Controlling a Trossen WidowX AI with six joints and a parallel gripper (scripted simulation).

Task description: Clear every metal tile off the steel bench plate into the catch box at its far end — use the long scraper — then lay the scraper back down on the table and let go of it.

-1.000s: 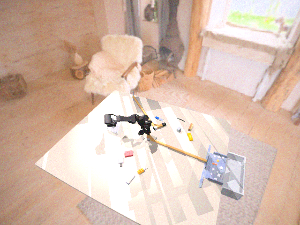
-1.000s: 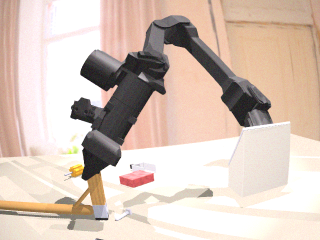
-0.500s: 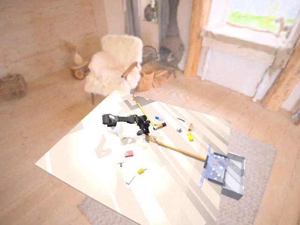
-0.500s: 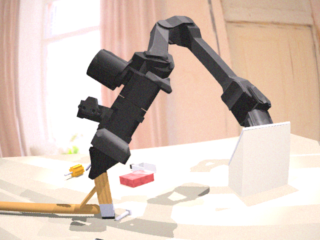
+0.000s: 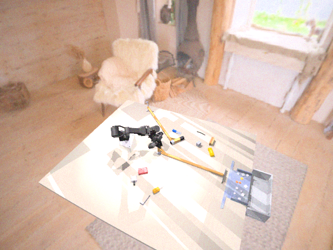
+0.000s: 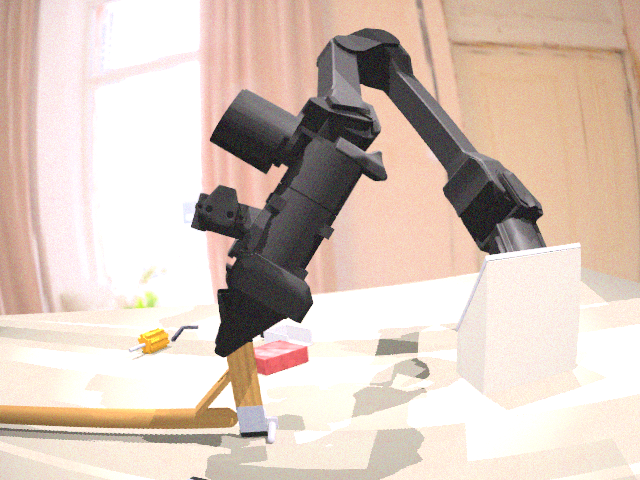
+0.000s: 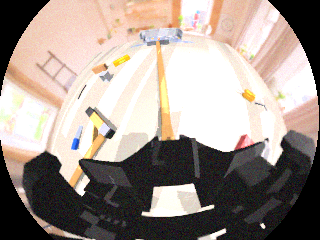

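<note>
The long scraper (image 5: 193, 163) (image 6: 103, 416) (image 7: 163, 95) has a wooden handle and an upright wooden grip (image 6: 245, 379) at its near end. My gripper (image 5: 160, 147) (image 6: 239, 348) is shut on this grip; the grip's foot is at or just above the table, and I cannot tell which. The scraper's grey blade (image 5: 224, 176) is just on the near side of the blue-grey steel plate (image 5: 231, 179). Several white, orange and yellow tiles (image 5: 245, 186) lie spread on the plate. The grey catch box (image 5: 257, 213) (image 7: 172, 34) adjoins the plate's far end.
A second long-handled tool (image 5: 158, 121) (image 7: 102, 126) lies to one side, near a blue-handled item (image 5: 175, 131) (image 7: 75, 143). A yellow block (image 5: 210, 151), orange-brown block (image 5: 212, 140) and grey block (image 5: 198, 144) lie farther out. A red block (image 5: 142, 171) (image 6: 281, 357) and yellow item (image 5: 156, 190) (image 6: 154, 341) lie opposite.
</note>
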